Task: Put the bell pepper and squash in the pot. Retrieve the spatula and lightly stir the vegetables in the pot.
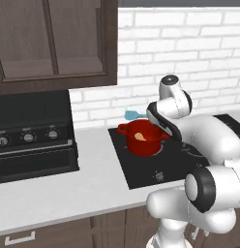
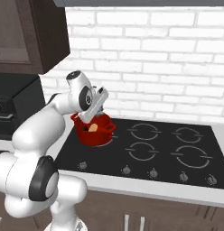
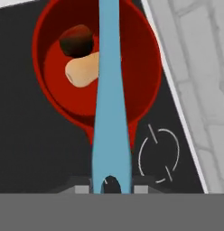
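Left base view, far left: black oven [image 1: 32, 140] with a row of knobs, dark wood cabinet [image 1: 54, 43] above it. Pale table [image 1: 68, 189] runs to the right, white brick wall [image 1: 189, 53] behind.

Centre: black cooktop [image 1: 141, 169] set into the table. The pot [image 1: 141, 138], glossy red, sits on its rear-left burner area. The squash [image 1: 140, 136], pale tan, lies inside the pot. Just behind the pot a bit of bright blue shows: the spatula [image 1: 133, 115], its flat end sticking out to the left past the arm.

Right: the white arm bends over the cooktop, wrist down close beside the pot's right rim. Jaws themselves hidden by the arm here.

Right base view: pot [image 2: 93, 131] at the cooktop's [image 2: 168, 153] left end, squash [image 2: 92, 128] visible inside, the hand tilted over the pot's rear rim. Four ring burners lie to the right, knobs along the front edge.

Hand view: the spatula [image 3: 109, 90] runs straight up from the gripper [image 3: 111, 186] and crosses over the pot's [image 3: 145, 81] opening. Jaws closed tight on the handle's lower end, which has a small hole in it. Left of the handle, inside the pot: the squash [image 3: 80, 70], touching a dark red-brown lump [image 3: 77, 39] above it, likely the bell pepper. The spatula blade runs past the frame's top edge; cannot tell whether it touches the vegetables.
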You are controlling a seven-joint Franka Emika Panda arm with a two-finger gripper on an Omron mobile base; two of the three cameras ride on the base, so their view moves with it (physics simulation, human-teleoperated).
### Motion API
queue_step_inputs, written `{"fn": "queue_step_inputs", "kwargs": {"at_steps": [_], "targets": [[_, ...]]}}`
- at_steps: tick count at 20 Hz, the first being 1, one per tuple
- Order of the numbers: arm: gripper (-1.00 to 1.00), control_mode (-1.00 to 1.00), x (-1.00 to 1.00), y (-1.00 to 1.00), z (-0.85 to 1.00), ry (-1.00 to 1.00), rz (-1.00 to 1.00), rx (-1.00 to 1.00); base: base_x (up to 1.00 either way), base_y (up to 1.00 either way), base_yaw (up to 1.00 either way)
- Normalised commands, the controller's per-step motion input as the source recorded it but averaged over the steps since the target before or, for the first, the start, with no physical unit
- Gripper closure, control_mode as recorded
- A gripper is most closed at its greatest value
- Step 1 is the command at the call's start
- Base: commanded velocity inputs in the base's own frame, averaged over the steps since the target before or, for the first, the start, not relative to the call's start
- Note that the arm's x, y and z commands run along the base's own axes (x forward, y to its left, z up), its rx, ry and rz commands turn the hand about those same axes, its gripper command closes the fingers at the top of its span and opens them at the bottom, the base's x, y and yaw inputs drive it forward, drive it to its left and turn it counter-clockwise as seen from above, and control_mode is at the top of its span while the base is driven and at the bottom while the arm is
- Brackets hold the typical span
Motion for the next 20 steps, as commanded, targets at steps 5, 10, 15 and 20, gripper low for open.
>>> {"fn": "queue_step_inputs", "kwargs": {"at_steps": [5,10,15,20], "targets": [[1.0,-1.0,0.32,-0.27,0.07,-0.22,0.14,-0.11,0.0,0.0,0.0],[1.0,-1.0,0.21,-0.2,0.01,-0.17,0.23,-0.12,0.0,0.0,0.0],[1.0,-1.0,0.14,-0.23,0.0,-0.18,0.24,-0.14,0.0,0.0,0.0],[1.0,-1.0,0.13,-0.13,0.09,-0.06,0.19,-0.13,0.0,0.0,0.0]]}}
